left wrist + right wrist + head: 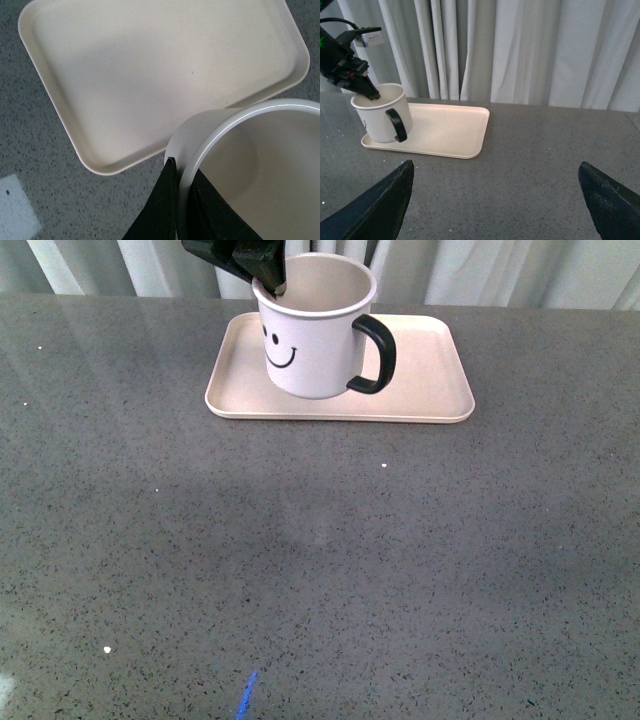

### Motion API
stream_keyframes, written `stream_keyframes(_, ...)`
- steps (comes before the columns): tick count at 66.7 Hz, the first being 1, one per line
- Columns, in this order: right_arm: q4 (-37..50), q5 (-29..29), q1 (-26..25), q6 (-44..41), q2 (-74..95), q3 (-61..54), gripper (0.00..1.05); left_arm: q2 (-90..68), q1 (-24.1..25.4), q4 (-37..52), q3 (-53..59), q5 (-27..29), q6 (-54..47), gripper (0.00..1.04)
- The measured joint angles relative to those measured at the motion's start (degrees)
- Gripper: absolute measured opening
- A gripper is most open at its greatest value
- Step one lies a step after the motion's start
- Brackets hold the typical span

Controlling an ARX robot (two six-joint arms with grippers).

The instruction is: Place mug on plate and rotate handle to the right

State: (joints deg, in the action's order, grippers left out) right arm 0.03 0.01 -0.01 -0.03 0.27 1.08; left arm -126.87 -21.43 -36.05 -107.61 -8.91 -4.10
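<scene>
While my left end effector [272, 280] pinches the rim of the mug [315, 330], one black finger [160, 210] lies against the outside of the cream-white wall and the other [215, 215] reaches down inside it, so the jaws stand narrow, shut on that thin wall alone. The mug is held upright in the air above the plate [430, 370] and its near edge, not yet set down. The plate is a pale beige rectangle with rounded corners. It lies flat on the grey speckled surface [320, 560], towards the far edge, in front of the pale curtains [520, 50].

In the front view the glossy black handle [378, 353] points to my right, over the bare middle of the plate. The black smiley face [280, 348] faces partly towards me, turned somewhat to my left. The mug's inside is plain, with nothing in it.

My right end effector [495, 167] hangs above bare surface, well apart from the plate, its two dark fingers spread wide with nothing between them. A short blue mark [247, 695] lies on the near part of the surface.
</scene>
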Motion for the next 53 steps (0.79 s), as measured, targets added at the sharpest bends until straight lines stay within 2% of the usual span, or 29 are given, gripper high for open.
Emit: stream_keyframes(53, 0.0, 0.0, 0.0, 0.0, 0.0, 0.0, 0.96, -27.2, -1.4, -15.7, -40.9, -1.6, 1.0, 0.02)
